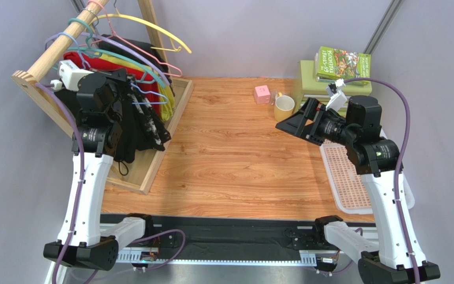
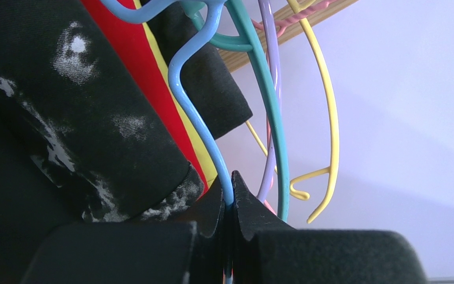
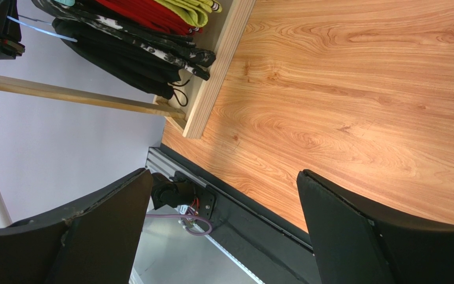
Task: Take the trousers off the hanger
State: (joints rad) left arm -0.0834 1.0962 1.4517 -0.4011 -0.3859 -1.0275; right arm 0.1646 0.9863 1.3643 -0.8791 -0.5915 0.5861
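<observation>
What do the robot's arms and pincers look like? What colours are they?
Both arms have long white shells, the left arm and right arm, with chunky black joints and bases. A thin purple cable runs along each. The left pincer and right pincer have flat, matte black fingers tapering to points.

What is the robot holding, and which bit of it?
The left gripper pinches the thin light-blue wire hanger on one slim arm of its frame. The right gripper, jaws wide, holds nothing.
</observation>
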